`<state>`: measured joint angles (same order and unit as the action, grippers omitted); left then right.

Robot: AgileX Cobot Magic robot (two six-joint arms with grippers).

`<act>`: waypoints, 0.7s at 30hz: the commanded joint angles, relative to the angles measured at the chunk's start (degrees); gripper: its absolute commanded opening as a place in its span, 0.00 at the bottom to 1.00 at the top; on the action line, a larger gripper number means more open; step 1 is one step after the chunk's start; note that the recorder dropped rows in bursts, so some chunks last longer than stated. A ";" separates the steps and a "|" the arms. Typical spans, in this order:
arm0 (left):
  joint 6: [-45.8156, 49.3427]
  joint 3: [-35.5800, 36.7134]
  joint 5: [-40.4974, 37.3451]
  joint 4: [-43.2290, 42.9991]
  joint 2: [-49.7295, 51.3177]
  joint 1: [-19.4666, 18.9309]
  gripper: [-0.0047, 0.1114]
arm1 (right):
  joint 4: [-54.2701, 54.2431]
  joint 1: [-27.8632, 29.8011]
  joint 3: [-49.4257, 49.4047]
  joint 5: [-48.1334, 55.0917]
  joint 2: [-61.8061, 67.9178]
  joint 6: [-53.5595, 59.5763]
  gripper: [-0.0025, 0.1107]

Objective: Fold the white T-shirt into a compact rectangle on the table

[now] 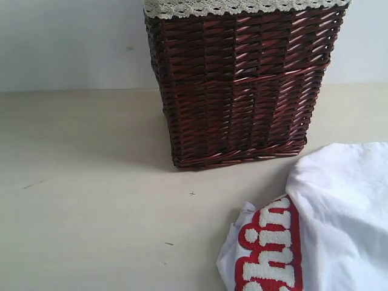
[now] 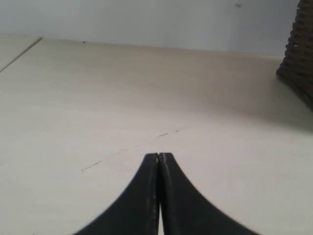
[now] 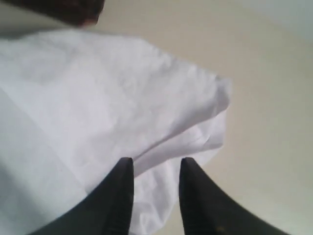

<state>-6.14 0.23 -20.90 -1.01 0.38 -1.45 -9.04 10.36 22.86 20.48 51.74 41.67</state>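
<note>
- One white T-shirt [image 1: 345, 206] lies nearest, bunched in the lower right corner of the exterior view. It rests on the surface [image 1: 91, 182] and runs out of frame at the bottom and the right.
- One row of fluffy white letters [image 1: 270, 242] edged in thick red shows on the shirt's left part. A plain white fold lies over the row's right side, so only part of it can be read.
- One dark brown wicker basket [image 1: 242, 91] stands upright behind the shirt, near it but apart, with a strip of bare surface showing between the two. One band of pale lace trim [image 1: 242, 7] runs along the basket's top.
- At least three tiny dark specks [image 1: 192, 193] dot the bare surface left of the shirt.
- Two claws are present, each seen only in its own wrist view.
- Left claw [image 2: 159, 155]: its two black fingers [image 2: 142, 196] are pressed tip to tip with nothing between them. It hangs over bare surface, and one corner of the basket [image 2: 298, 54] sits at the frame's edge.
- Right claw [image 3: 155, 169]: its two black fingers [image 3: 112, 200] stand narrowly apart over a crumpled edge of the shirt [image 3: 98, 98]. A fold of cloth shows in the gap — whether the fingers touch it cannot be told.
</note>
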 commanded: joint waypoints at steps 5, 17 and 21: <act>-0.05 -0.23 0.64 0.18 -0.38 0.27 0.04 | 7.85 7.61 22.12 32.25 22.66 3.24 0.25; -0.05 -0.23 0.64 0.18 -0.38 0.27 0.04 | 8.18 18.64 26.05 39.53 29.30 16.32 0.48; -0.05 -0.23 0.64 0.18 -0.38 0.27 0.04 | 7.48 18.64 26.05 34.59 33.36 17.00 0.48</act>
<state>-6.14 0.23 -20.90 -1.01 0.38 -1.45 -0.83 28.61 48.40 58.48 82.96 57.86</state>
